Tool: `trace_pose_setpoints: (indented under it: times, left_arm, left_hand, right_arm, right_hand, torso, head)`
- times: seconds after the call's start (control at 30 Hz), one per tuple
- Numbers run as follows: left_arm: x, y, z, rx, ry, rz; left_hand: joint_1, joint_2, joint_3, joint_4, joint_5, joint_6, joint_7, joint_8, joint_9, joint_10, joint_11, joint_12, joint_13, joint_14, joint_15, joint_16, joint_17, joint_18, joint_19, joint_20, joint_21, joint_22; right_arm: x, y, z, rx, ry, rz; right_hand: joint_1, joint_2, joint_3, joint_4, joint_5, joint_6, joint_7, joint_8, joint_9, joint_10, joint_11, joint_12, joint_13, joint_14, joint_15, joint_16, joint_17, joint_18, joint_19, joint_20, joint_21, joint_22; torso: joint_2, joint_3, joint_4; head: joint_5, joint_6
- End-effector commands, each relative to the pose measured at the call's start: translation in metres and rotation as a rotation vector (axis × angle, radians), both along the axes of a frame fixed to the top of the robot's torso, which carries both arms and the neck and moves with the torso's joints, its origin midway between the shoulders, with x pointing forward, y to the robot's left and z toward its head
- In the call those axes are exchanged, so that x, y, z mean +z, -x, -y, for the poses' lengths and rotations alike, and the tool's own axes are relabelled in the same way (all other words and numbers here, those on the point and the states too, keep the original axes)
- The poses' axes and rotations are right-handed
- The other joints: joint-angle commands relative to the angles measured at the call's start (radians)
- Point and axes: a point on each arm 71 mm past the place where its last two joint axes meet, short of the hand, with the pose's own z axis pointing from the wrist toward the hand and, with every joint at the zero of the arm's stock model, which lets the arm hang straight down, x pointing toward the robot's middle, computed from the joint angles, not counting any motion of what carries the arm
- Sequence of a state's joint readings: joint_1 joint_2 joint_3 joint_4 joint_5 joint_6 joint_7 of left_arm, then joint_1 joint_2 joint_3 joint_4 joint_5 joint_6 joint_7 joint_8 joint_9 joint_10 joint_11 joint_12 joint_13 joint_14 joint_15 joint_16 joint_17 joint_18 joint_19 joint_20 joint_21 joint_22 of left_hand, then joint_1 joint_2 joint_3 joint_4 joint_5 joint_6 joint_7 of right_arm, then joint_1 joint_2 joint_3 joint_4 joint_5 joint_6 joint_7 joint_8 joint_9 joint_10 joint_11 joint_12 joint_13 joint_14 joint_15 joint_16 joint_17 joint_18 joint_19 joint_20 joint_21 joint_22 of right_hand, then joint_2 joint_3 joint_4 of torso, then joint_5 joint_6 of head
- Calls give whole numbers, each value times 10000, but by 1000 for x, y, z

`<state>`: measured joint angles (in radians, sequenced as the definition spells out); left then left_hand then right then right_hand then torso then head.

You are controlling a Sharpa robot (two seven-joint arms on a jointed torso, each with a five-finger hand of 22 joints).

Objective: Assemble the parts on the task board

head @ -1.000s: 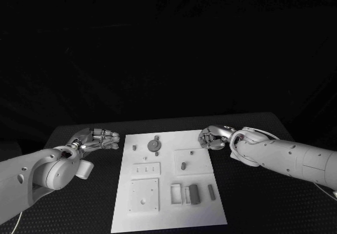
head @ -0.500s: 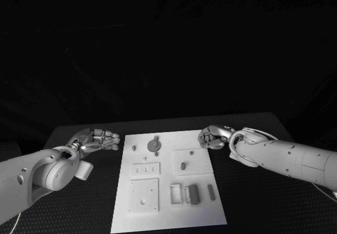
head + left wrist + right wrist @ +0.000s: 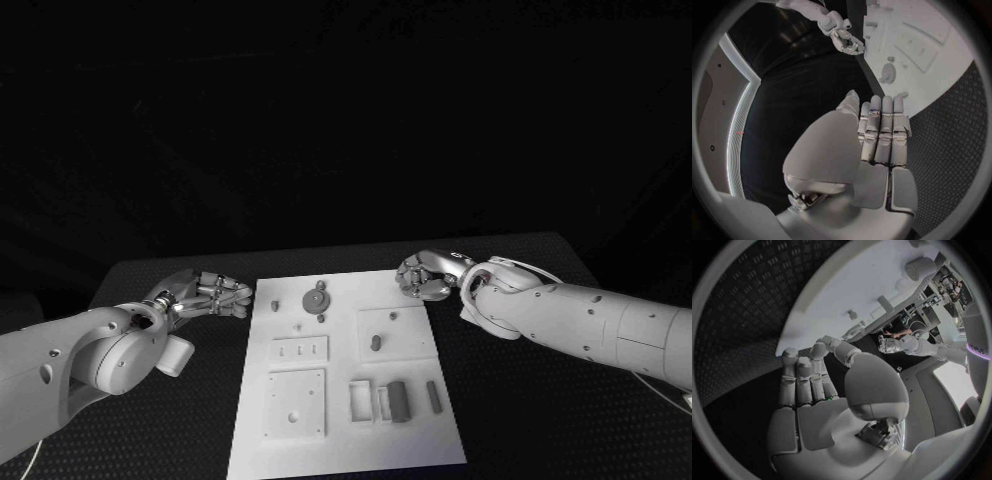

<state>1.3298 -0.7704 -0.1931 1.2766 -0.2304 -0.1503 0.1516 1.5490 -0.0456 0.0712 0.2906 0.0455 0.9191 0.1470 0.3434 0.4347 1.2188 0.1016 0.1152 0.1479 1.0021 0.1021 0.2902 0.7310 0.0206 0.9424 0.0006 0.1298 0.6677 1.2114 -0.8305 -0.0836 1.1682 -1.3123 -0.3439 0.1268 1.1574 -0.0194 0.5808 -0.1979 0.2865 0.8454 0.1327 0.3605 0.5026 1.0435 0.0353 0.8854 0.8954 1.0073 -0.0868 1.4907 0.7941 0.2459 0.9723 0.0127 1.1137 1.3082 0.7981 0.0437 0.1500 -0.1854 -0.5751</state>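
Observation:
The white task board (image 3: 346,440) lies in the middle of the black table. Grey parts rest on it: a round toothed piece (image 3: 315,297) near the far edge, an oval piece (image 3: 376,341) at mid-right, and two rods near the front. My left hand (image 3: 202,293) hovers just off the board's far left corner, fingers straight and side by side, holding nothing (image 3: 879,130). My right hand (image 3: 430,275) hangs over the board's far right corner with fingers loosely bent and nothing in them (image 3: 811,385).
Two raised square plates (image 3: 297,400) sit on the board's left half, one with slots (image 3: 300,348). A small peg (image 3: 274,303) stands beside the round piece. Bare black table (image 3: 534,420) flanks the board on both sides.
My right hand has shifted a little left, over the board's far right corner. My left hand has reached closer to the board's left edge.

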Motion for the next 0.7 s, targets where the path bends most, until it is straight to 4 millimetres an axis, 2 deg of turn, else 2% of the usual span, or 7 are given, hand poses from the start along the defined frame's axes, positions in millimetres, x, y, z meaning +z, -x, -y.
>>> trace_pose_setpoints:
  times: [0.03, 0.1, 0.23, 0.33, 0.47, 0.53, 0.7]
  left_arm:
    - [-3, 1, 7, -233, -840, -440]
    - [-2, 1, 12, -303, -946, -664]
    - [0, 2, 24, -558, -1133, -1000]
    - [2, -1, 36, -529, -1283, -842]
    - [4, -6, 53, -327, -1358, -736]
    - [3, -7, 58, -201, -1332, -817]
    - [0, -6, 76, -472, -1269, -1296]
  left_hand:
    - [-318, -21, -60, 20, 36, -36, 83, -81, -26, 26, 41, -54, -3, -22, 19, -49, 25, -5, -42, 17, -28, 39]
    - [-688, -17, -57, 22, 36, -72, 103, -127, -51, 36, 43, -82, 0, -9, 24, -79, 46, 14, -48, 24, -26, 77]
    - [-1311, 21, -38, 22, 36, -74, 85, -167, -76, 73, 32, -117, 15, 17, 16, -123, 100, 39, -65, 23, -25, 150]
    - [-1678, 266, -440, 9, 41, 33, 31, -142, -75, 232, -47, -77, 66, 43, -3, -158, 163, 60, -90, 4, -19, 233]
    - [-1519, 304, -567, -7, 43, 212, -28, -77, -55, 553, -203, 53, 155, 117, -39, -158, 224, 83, -44, -24, 12, 304]
    - [-1488, 290, -594, -6, 42, 199, -22, -90, -63, 553, -202, 45, 156, 119, -39, -165, 232, 81, -45, -24, 12, 313]
    - [-1500, 280, -707, 15, 40, 96, 33, -173, -107, 502, -167, -17, 147, 94, -20, -207, 249, 67, -68, -10, -3, 338]
  right_arm:
    - [11, -2, -12, 3, 345, 380]
    - [18, -2, -21, 98, 350, 444]
    - [32, 0, -45, 524, 445, 623]
    - [38, 2, -62, 841, 643, 685]
    - [42, 6, -93, 1342, 634, 738]
    - [43, 8, -102, 1460, 600, 760]
    - [46, 16, -128, 1818, 408, 866]
  right_hand:
    - [0, 47, 18, -53, 27, 1664, -258, 55, 127, -258, -321, 47, -20, 164, -81, 54, 13, 159, 65, -42, 56, 184]
    - [-5, 42, 24, -63, 25, 1673, -261, 57, 130, -245, -324, 45, -25, 172, -84, 59, 17, 159, 71, -46, 61, 182]
    - [-18, 33, 32, -74, 23, 1688, -266, 59, 135, -220, -330, 43, -33, 187, -90, 65, 24, 159, 85, -53, 72, 179]
    - [-23, 22, 42, -88, 23, 1701, -272, 61, 140, -200, -336, 40, -40, 199, -94, 69, 29, 159, 97, -60, 80, 175]
    - [-21, 10, 54, -109, 24, 1708, -276, 61, 143, -187, -341, 35, -47, 208, -98, 70, 33, 159, 106, -68, 86, 173]
    - [-21, 12, 57, -112, 24, 1710, -277, 60, 144, -183, -342, 34, -49, 210, -99, 71, 34, 159, 108, -69, 87, 172]
    - [-23, 20, 71, -126, 24, 1720, -280, 60, 147, -165, -346, 32, -54, 224, -105, 75, 38, 159, 122, -77, 96, 169]
  torso:
    - [-22, -9, -33]
    - [-44, -18, -64]
    - [-108, -45, -138]
    - [-180, -76, -185]
    - [-279, -127, -232]
    - [-306, -127, -279]
    - [-371, -165, -324]
  head:
    - [26, 63]
    - [90, 103]
    - [336, 145]
    - [450, 167]
    - [658, 203]
    - [751, 206]
    - [870, 187]
